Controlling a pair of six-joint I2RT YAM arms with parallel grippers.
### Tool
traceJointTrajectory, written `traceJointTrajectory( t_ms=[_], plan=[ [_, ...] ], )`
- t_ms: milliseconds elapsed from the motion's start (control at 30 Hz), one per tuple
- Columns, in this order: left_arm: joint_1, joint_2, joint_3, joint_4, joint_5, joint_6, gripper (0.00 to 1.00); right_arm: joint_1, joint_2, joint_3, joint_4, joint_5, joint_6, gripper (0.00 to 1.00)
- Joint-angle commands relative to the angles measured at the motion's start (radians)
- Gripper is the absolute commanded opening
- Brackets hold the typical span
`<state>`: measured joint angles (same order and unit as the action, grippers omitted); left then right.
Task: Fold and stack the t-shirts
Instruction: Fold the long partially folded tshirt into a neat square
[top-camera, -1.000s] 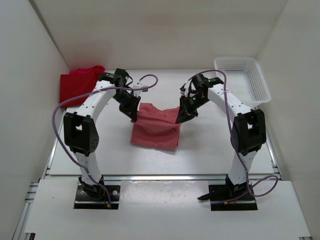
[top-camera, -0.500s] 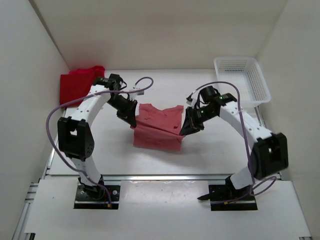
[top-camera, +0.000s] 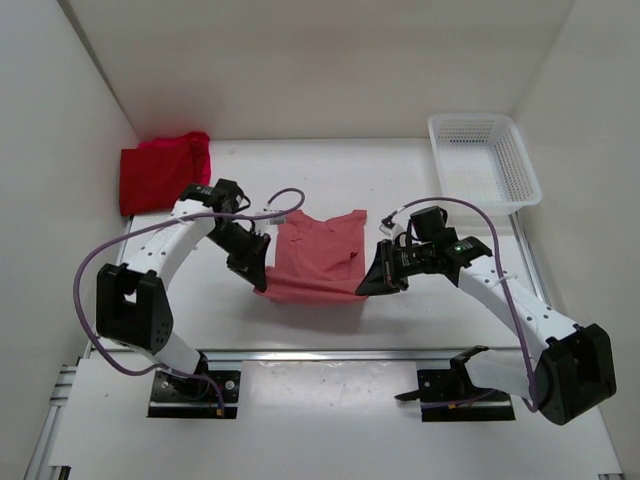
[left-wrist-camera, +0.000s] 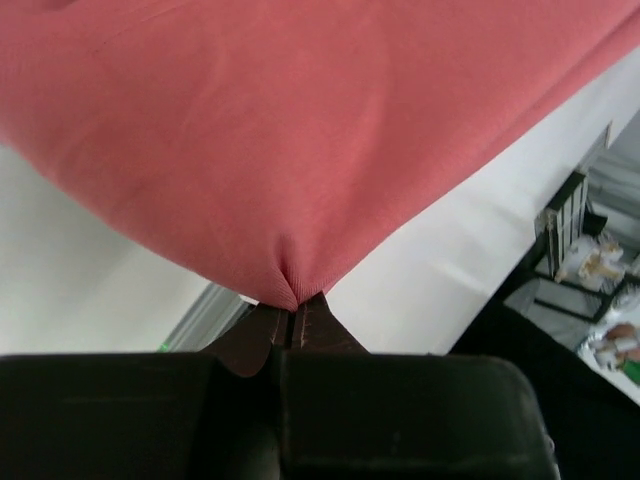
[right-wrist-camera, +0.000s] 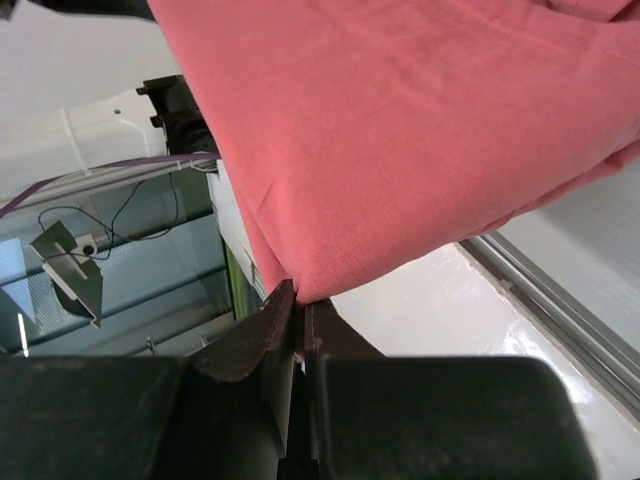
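Salmon-pink t-shirt (top-camera: 315, 255) – mid-table, spread out roughly flat between the two arms. A shallow dip shows in its far edge. Its near edge runs fairly straight from one gripper to the other.

Left gripper (top-camera: 258, 283) sits at the shirt's near-left corner. In the left wrist view, its fingers are pressed together on a small pucker of the cloth, and the fabric fans up and away from that pinch.

Right gripper (top-camera: 368, 285) sits at the shirt's near-right corner. In the right wrist view, its fingers are likewise clamped on a folded edge, more than one layer thick there. The cloth slopes away from the tips, with pale table showing beneath it.

From above I cannot tell how far the near edge stands off the table (top-camera: 420, 190).

Other red t-shirts (top-camera: 160, 170) lie in a heap well to the far left of the salmon shirt, against the left wall. There is darker crimson cloth and a brighter red piece at the heap's far side. The heap is loosely squared, and neither arm touches it.

White mesh basket (top-camera: 485, 160) stands well to the far right of the salmon shirt, by the right wall, with nothing visible inside.

Purple cables (top-camera: 100, 270) loop off both arms – one bows out left of the shirt, and the other arcs over the right forearm.
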<state>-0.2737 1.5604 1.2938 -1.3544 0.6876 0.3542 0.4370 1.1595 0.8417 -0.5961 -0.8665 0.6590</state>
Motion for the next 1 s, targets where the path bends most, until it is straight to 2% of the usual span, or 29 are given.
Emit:
traceJointTrajectory(
  t_ms=[0,167,233,367,500,733,833,867,933,967],
  plan=[
    [-0.042,-0.036,-0.036,-0.015,0.021,0.014,0.00,-0.004,0.005,0.034,0.022,-0.034,-0.007,0.00],
    [0.036,0.068,0.030,-0.012,0.058,-0.003,0.00,-0.104,0.038,0.031,0.044,-0.092,-0.031,0.00],
    [0.083,0.120,0.097,-0.018,0.070,-0.009,0.00,-0.122,0.107,0.060,0.035,-0.095,-0.076,0.00],
    [0.090,0.232,0.194,-0.012,0.067,-0.009,0.00,-0.150,0.271,0.138,0.042,-0.138,-0.137,0.00],
    [0.088,0.332,0.268,0.012,0.079,-0.041,0.00,-0.196,0.421,0.252,0.033,-0.143,-0.194,0.00],
    [0.140,0.492,0.419,0.061,0.087,-0.101,0.00,-0.251,0.695,0.531,-0.113,-0.108,-0.314,0.00],
    [0.154,0.553,0.492,0.099,0.087,-0.148,0.09,-0.273,0.764,0.579,-0.097,-0.109,-0.308,0.00],
    [0.157,0.564,0.524,0.110,0.093,-0.164,0.16,-0.279,0.782,0.594,-0.091,-0.108,-0.300,0.00],
    [0.160,0.608,0.564,0.129,0.113,-0.173,0.30,-0.288,0.816,0.615,-0.065,-0.097,-0.288,0.16],
    [0.154,0.615,0.587,0.132,0.112,-0.184,0.33,-0.288,0.838,0.617,-0.050,-0.107,-0.279,0.21]
  ],
)
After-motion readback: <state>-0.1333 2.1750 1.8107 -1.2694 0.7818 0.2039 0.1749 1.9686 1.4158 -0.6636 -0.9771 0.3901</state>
